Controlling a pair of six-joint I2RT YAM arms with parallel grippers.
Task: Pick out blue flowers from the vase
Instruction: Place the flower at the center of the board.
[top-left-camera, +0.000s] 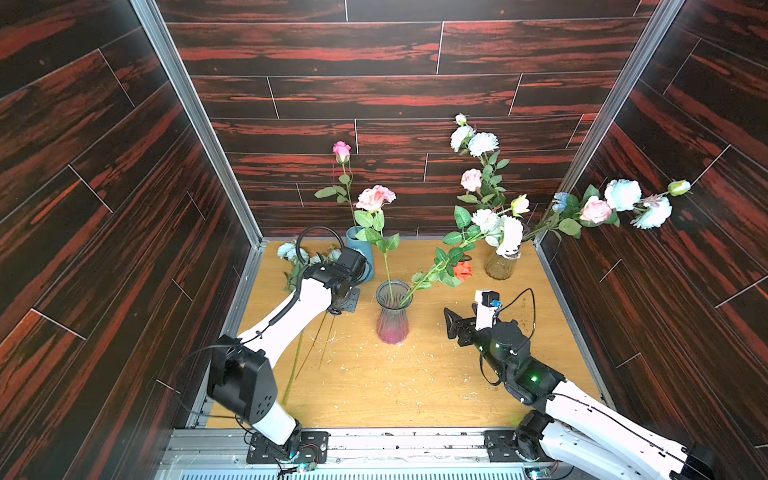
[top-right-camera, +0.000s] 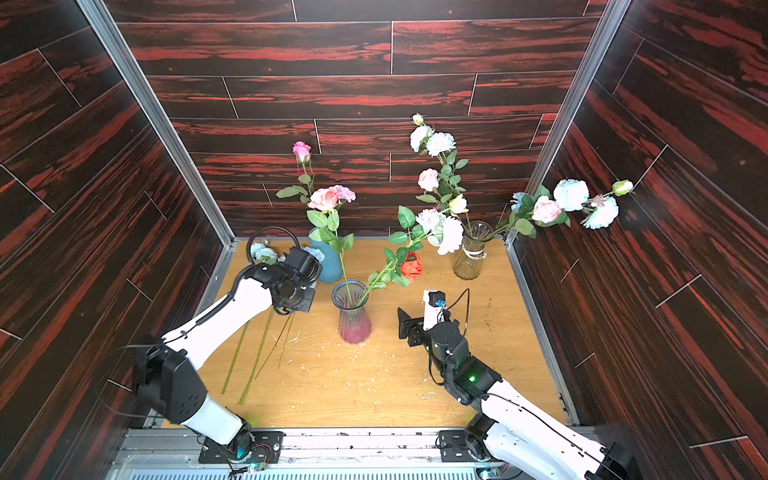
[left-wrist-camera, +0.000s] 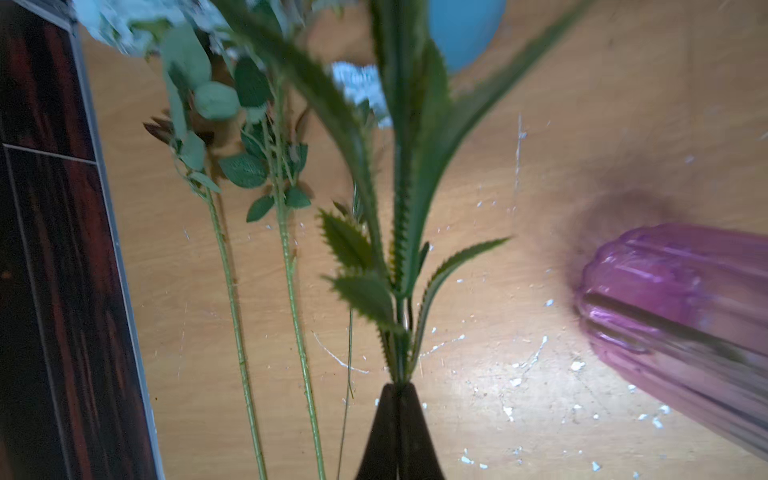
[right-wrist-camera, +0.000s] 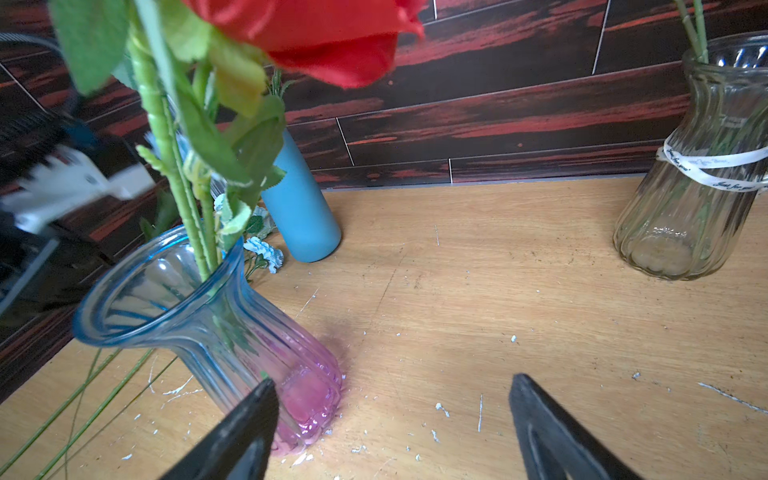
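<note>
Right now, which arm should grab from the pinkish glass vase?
Right, probably: the right end effector stands open, empty, beside the ribbed blue-to-pink glass vase; the left end effector is shut on a leafy green stem.

Left gripper (left-wrist-camera: 398, 390): hidden under my own wrist in both top views. In left wrist view, fingers cut off by bottom edge. Pinched stem (left-wrist-camera: 400, 266) runs up into blur; cannot tell which head is its own.

Blue flowers (top-left-camera: 287, 251) on table: half hidden behind my left wrist.

Pink vase (left-wrist-camera: 681, 291): smeared, cropped at picture's edge.

Teal vase (left-wrist-camera: 463, 29): only blurred base in frame.

Right wrist view: red rose (right-wrist-camera: 328, 37) and clear vase (right-wrist-camera: 681, 216) cropped by edges, my left arm (right-wrist-camera: 62, 187) motion-blurred, right gripper (right-wrist-camera: 392, 384) fingers cut off by bottom edge.
</note>
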